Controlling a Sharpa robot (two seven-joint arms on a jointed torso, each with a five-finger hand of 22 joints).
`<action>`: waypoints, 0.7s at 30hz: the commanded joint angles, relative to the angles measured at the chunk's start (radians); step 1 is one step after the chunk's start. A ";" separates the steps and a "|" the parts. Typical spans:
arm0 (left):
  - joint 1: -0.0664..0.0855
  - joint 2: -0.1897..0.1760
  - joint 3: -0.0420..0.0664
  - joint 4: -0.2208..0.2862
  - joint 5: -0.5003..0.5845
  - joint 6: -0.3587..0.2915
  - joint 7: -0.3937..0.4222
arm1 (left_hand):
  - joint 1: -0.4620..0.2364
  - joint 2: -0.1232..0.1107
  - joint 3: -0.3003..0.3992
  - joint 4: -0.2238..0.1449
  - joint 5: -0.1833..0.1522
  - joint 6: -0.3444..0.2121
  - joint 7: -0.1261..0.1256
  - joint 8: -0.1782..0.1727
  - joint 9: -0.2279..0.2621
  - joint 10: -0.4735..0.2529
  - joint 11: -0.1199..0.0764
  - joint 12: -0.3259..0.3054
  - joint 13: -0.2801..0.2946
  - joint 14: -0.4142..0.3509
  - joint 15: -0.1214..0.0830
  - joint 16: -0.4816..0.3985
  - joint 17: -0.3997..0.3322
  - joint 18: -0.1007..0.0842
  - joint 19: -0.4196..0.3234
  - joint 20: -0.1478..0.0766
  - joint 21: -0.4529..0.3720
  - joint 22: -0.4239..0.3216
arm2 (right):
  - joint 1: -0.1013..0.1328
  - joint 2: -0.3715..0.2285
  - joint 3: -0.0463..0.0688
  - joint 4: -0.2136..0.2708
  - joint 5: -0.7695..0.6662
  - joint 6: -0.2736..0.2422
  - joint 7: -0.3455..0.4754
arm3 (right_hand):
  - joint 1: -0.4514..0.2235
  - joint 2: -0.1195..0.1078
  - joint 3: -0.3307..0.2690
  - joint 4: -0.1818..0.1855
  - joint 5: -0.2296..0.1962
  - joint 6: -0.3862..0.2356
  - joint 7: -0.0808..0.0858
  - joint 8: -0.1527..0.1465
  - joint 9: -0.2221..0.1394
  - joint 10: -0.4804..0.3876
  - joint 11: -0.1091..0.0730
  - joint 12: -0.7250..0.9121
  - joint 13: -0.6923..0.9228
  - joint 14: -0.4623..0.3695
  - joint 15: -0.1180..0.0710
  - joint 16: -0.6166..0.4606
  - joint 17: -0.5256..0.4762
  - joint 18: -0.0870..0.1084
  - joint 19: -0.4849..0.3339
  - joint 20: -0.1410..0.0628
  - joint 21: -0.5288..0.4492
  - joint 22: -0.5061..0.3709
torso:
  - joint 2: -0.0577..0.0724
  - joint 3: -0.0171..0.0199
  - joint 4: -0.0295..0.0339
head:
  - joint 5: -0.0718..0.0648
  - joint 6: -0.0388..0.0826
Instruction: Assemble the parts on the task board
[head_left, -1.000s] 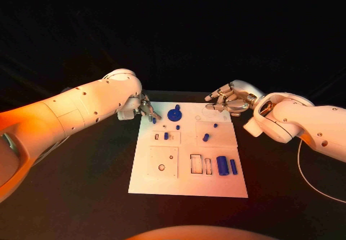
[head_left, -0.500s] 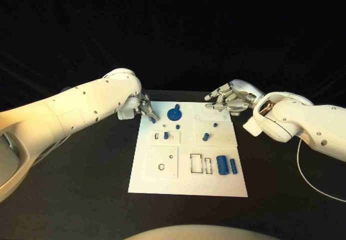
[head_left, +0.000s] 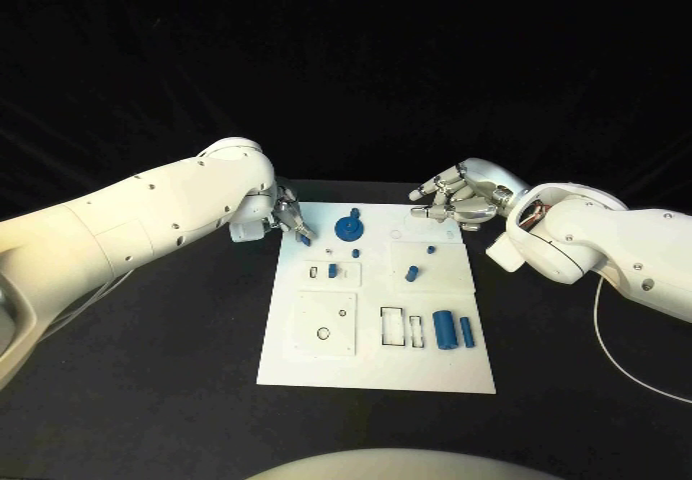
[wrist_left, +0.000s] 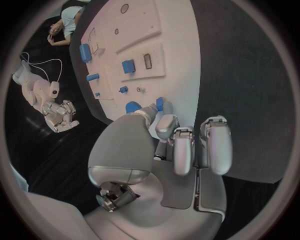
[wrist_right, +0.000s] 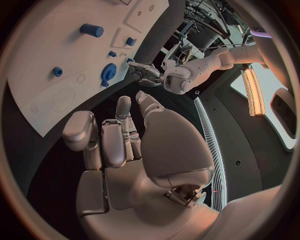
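White task board (head_left: 378, 370) lies flat in the middle of the black table (head_left: 159, 400), long side running away from the robot. Left hand (head_left: 289, 222) sits at the board's far left corner, fingers drawn together; the left wrist view shows a small blue part (wrist_left: 160, 104) pinched at the fingertips (wrist_left: 164, 122), just over the board's edge. Right hand (head_left: 459, 200) hovers off the far right corner of the board, fingers loosely curled and apart, nothing in them as far as the right wrist view lets me see. On the board: a blue gear-like disc with a knob (head_left: 349, 228) stands near the far edge, between the two hands. A small blue peg (head_left: 356, 254) just nearer than it, another blue piece (head_left: 333, 271) seated in a small recessed block on the left half. On the right half, a tiny blue stub (head_left: 431, 250) and a short blue cylinder (head_left: 413, 274) lying tilted. Closer to the robot, two larger blue cylinders (head_left: 444, 329) lie side by side at the right edge, next to two empty rectangular slots (head_left: 394, 327). A square plate with a round hole (head_left: 326, 325) takes the near left.
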 joint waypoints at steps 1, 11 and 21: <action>0.001 -0.027 -0.001 0.048 0.062 -0.088 0.036 | -0.008 -0.016 0.119 -0.099 0.002 -0.004 -0.004 0.009 0.014 0.010 -0.001 0.009 0.004 0.103 -0.002 0.002 0.263 -0.007 0.030 -0.003 -0.005 0.124 | -0.001 0.000 0.000 0.000 -0.004 0.015 0.007 | 0.000 0.009 0.002 0.006 0.006 0.001 0.004 0.005 -0.001 -0.007 0.002 0.000 0.001 0.032 0.002 -0.003 -0.001 0.015 -0.009 0.001 -0.005 -0.001 | -0.002 0.0015 0.0042 | -0.002 0.001; -0.026 -0.150 -0.004 0.260 0.011 -0.250 0.113 | -0.023 -0.039 0.163 -0.109 0.002 -0.006 -0.006 0.022 0.024 0.013 -0.003 0.012 0.005 0.103 -0.004 0.002 0.263 -0.008 0.032 -0.005 -0.002 0.129 | -0.001 -0.002 -0.002 -0.004 0.005 0.017 0.007 | 0.000 0.009 0.002 0.006 0.006 0.001 0.004 0.005 -0.001 -0.007 0.002 0.000 0.001 0.032 0.002 -0.003 -0.001 0.015 -0.009 0.001 -0.005 -0.001 | -0.003 0.0011 0.0061 | 0.001 0.002; -0.065 -0.211 -0.023 0.361 -0.128 -0.340 0.175 | -0.023 -0.067 0.193 -0.116 0.002 -0.003 -0.009 0.028 0.027 0.023 -0.006 0.019 0.013 0.103 -0.006 0.002 0.263 -0.011 0.038 -0.007 0.006 0.139 | -0.003 -0.008 -0.003 -0.003 0.008 0.017 0.008 | -0.002 0.010 0.001 0.009 0.007 0.002 0.004 0.006 -0.001 -0.007 0.003 -0.001 -0.001 0.032 0.002 -0.004 -0.001 0.015 -0.009 0.001 -0.005 -0.001 | -0.003 -0.0002 0.0069 | 0.005 -0.001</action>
